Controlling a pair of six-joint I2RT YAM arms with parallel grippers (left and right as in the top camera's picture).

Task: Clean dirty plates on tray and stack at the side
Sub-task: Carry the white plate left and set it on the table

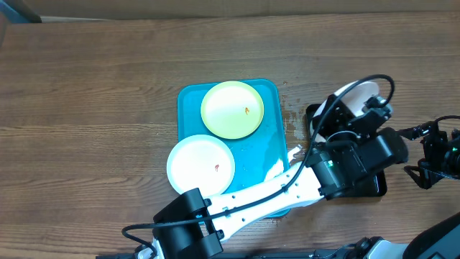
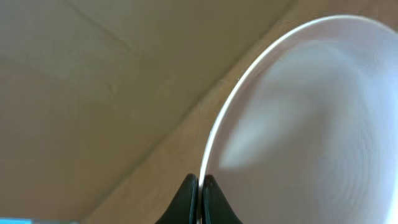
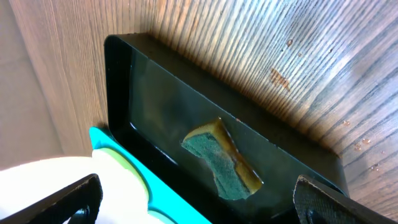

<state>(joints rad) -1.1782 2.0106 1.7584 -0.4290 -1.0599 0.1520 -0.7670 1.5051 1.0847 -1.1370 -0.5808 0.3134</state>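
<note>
The turquoise tray (image 1: 267, 155) lies mid-table. On it are a pale yellow-green plate (image 1: 231, 109) at the back and a white plate (image 1: 201, 164) at the front left, each with a small orange-red speck. My left gripper (image 1: 343, 115) is shut on the rim of a second white plate (image 1: 357, 95) and holds it tilted above the black tray (image 1: 374, 188). In the left wrist view the jaws (image 2: 200, 182) pinch that plate's (image 2: 305, 124) edge. My right gripper (image 1: 418, 152) is open and empty at the right, its fingers (image 3: 198, 190) spread before the black tray (image 3: 143, 81).
A green and yellow sponge (image 3: 222, 163) lies inside the black tray. The turquoise tray's edge (image 3: 168, 199) shows beside it. Wet spots mark the wood between the two trays (image 1: 291, 115). The left arm's white link (image 1: 266, 193) crosses the turquoise tray's front right corner.
</note>
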